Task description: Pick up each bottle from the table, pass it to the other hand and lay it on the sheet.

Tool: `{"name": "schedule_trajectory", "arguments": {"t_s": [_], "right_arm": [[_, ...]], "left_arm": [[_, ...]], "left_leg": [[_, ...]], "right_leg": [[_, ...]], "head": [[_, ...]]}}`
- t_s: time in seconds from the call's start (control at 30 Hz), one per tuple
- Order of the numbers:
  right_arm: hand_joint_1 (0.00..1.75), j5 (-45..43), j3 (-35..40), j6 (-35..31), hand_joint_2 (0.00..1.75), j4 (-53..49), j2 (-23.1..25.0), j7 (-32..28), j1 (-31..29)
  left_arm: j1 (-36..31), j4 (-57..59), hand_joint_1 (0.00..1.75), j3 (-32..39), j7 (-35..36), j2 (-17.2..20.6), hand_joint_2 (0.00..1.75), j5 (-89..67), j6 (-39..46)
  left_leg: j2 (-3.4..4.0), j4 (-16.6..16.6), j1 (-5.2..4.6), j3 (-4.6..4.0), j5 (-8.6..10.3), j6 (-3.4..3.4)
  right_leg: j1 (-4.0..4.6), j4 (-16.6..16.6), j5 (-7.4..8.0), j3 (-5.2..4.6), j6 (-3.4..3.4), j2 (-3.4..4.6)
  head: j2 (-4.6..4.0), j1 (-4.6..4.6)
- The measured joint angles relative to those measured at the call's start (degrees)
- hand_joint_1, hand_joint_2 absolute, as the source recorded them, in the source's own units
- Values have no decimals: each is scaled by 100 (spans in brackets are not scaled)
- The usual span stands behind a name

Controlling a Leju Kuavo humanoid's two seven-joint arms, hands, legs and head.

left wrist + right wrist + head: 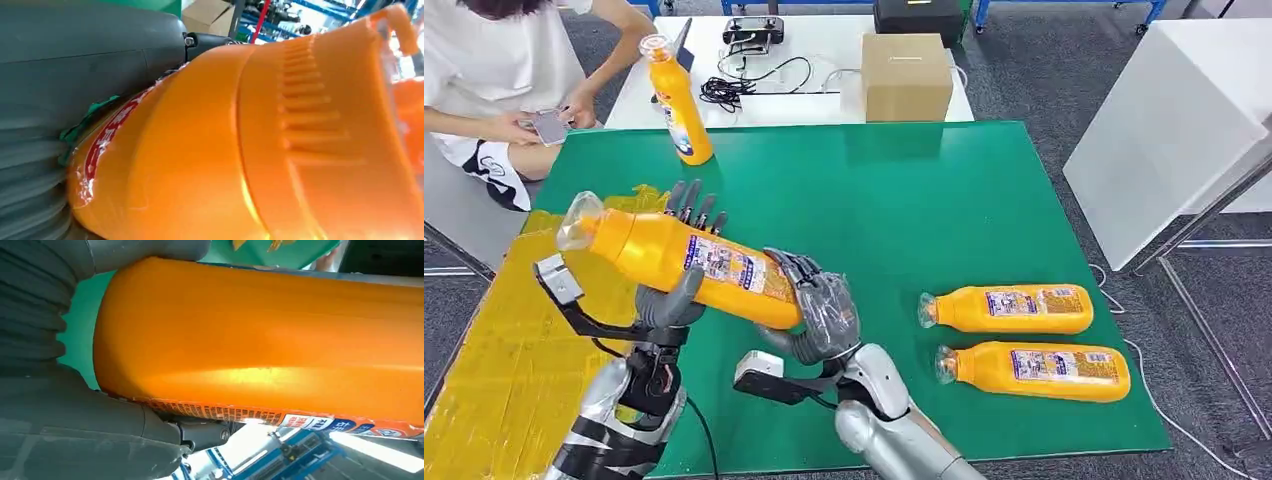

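An orange bottle [694,260] with a clear cap hangs tilted over the left part of the green mat [924,210], cap end toward the yellow sheet [514,340]. My right hand [822,315] grips its base end. My left hand [674,300] is at its middle, thumb touching the front and fingers standing straight behind it. The left wrist view has the bottle's shoulder [250,150] close against the palm. In the right wrist view its body [260,340] is clasped. Two more orange bottles [1014,308] [1039,371] lie on the mat's right side. A further one [679,100] stands upright at the far left corner.
A person [494,70] sits at the far left holding a phone. Behind the mat, a white table carries a cardboard box [906,76] and black cables [744,85]. A white cabinet [1164,120] stands to the right of the table.
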Motion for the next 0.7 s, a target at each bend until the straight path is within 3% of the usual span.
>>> {"name": "schedule_trajectory", "arguments": {"t_s": [0.33,0.37,0.4,0.43,0.47,0.6,0.7], "right_arm": [[175,-55,129,-22,175,2,-7,55,-28],[110,-59,138,-28,175,2,-7,55,-26],[68,-68,144,-33,175,2,-7,55,-20],[68,-76,147,-44,175,2,-7,55,-16],[0,-76,147,-67,175,2,-13,55,-11],[0,-126,153,-251,175,-43,-31,-15,127],[0,-341,147,-282,175,-289,-136,-186,418]], "left_arm": [[164,-184,175,155,-77,-157,175,6,359],[178,-195,175,158,-114,-164,175,-7,401],[189,-210,175,160,-149,-175,175,-20,444],[206,-234,175,160,-169,-190,175,-44,490],[224,-267,175,166,-203,-207,175,-87,555],[347,-466,175,147,-315,-260,175,-412,869],[335,-577,175,149,-624,-256,175,-1492,1693]], "left_leg": [[0,0,0,-2,0,0],[1,0,0,-2,0,0],[1,0,0,-2,0,0],[1,0,0,-1,0,0],[1,0,0,-2,0,0],[1,0,0,-3,0,0],[-6,0,0,-6,-1,0]], "right_leg": [[-1,0,0,-3,0,0],[-1,0,0,-2,0,0],[-1,0,0,-3,0,0],[0,0,0,-3,0,0],[0,0,0,-2,0,0],[-1,0,0,-4,0,0],[-1,0,-1,-5,0,-1]], "head": [[0,2],[0,0],[0,0],[0,2],[0,0],[0,2],[0,4]]}}
